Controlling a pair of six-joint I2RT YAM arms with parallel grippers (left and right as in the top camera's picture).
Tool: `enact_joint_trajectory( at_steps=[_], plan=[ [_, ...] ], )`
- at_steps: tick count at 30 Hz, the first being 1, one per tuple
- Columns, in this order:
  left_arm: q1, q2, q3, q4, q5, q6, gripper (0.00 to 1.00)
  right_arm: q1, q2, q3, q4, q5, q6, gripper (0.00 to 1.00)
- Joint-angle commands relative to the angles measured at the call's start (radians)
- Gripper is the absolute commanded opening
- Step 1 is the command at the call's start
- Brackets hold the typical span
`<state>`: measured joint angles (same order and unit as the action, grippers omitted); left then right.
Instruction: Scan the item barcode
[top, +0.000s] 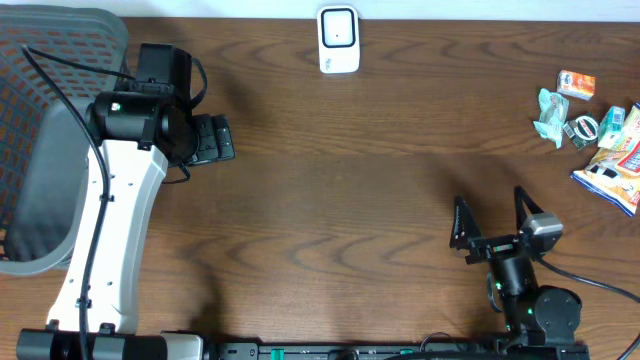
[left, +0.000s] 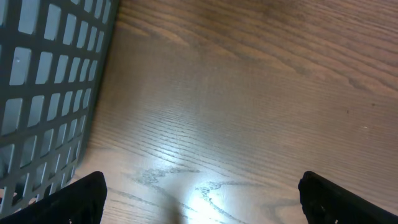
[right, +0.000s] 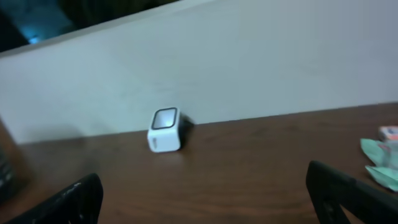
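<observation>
A white barcode scanner (top: 338, 40) stands at the table's far edge; the right wrist view shows the scanner (right: 165, 130) against the wall. A pile of small packaged items (top: 596, 130) lies at the far right, with its edge (right: 380, 155) just in the right wrist view. My left gripper (top: 222, 140) hovers open over bare wood at the left, well apart from both; its fingers (left: 81, 199) hold nothing. My right gripper (top: 490, 208) stands open near the front right, pointing toward the back, with nothing between its fingers (right: 348, 196).
A grey mesh basket (top: 60, 60) fills the far left corner, and its wall (left: 43, 93) is close beside my left gripper. The brown wooden table (top: 350, 200) runs between the arms. A pale wall (right: 249, 62) rises behind the scanner.
</observation>
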<state>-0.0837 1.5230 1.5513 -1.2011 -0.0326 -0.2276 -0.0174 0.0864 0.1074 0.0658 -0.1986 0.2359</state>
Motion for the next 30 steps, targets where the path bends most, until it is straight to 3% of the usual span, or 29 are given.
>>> enact_joint_trajectory(
  at_steps=[1,12,20,26,30],
  plan=[
    [0.005,0.002,-0.001,-0.003,-0.01,0.014,0.97,0.008,-0.045,-0.035,0.007,0.066,0.052,0.99],
    [0.005,0.002,-0.001,-0.003,-0.01,0.014,0.97,0.009,-0.082,-0.102,0.025,0.121,0.039,0.99],
    [0.005,0.002,-0.001,-0.003,-0.01,0.014,0.98,0.013,-0.082,-0.102,0.034,0.117,-0.103,0.99],
    [0.005,0.002,-0.001,-0.003,-0.01,0.014,0.98,0.013,-0.081,-0.102,-0.142,0.124,-0.198,0.99],
    [0.005,0.002,-0.001,-0.003,-0.01,0.014,0.98,0.026,-0.081,-0.102,-0.14,0.141,-0.2,0.99]
  ],
)
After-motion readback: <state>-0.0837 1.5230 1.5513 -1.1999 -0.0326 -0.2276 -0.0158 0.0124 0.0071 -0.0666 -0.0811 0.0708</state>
